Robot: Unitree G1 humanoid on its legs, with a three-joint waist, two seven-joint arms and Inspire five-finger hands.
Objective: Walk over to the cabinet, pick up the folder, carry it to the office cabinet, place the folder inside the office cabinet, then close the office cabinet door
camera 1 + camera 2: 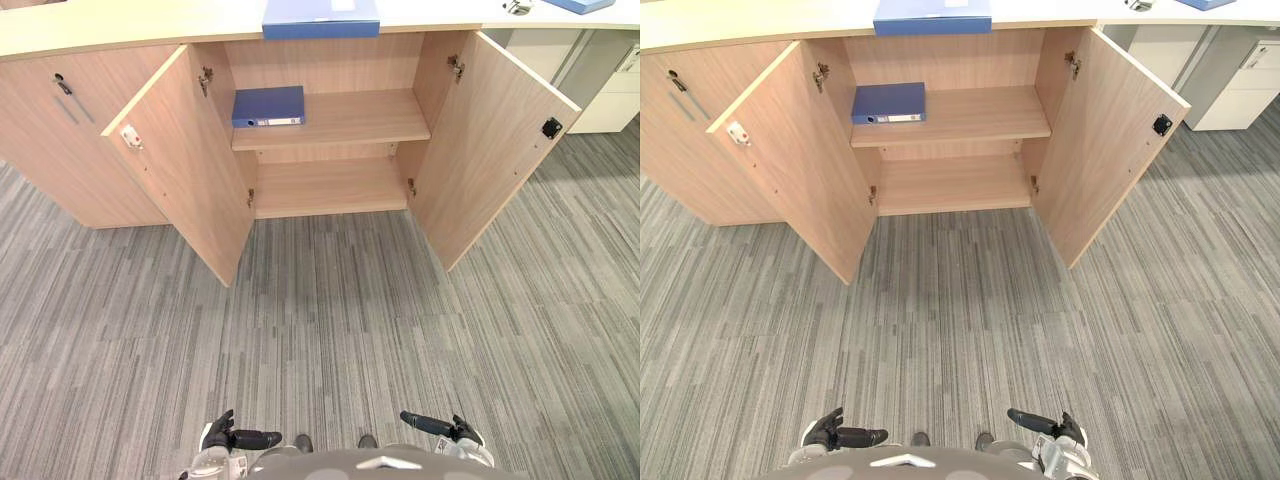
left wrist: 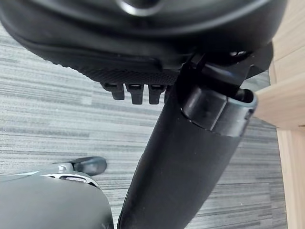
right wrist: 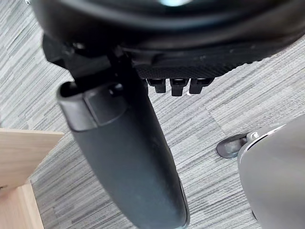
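Observation:
A wooden office cabinet [image 1: 330, 120] stands ahead with both its doors swung wide. One blue folder [image 1: 268, 106] lies flat at the left end of the upper shelf inside. A second blue folder [image 1: 321, 18] rests on the cabinet's top, overhanging the front edge. My left hand [image 1: 232, 437] and right hand [image 1: 440, 426] hang low near my body, far from the cabinet. Both are open and hold nothing. The left wrist view shows my left hand [image 2: 190, 157] over carpet. The right wrist view shows my right hand [image 3: 128, 152] the same way.
The left door [image 1: 185, 165] and right door [image 1: 490, 140] jut out over the grey striped carpet [image 1: 330, 320]. A closed cabinet front [image 1: 60, 140] with a handle lies to the left. A white drawer unit [image 1: 615, 95] stands at the far right.

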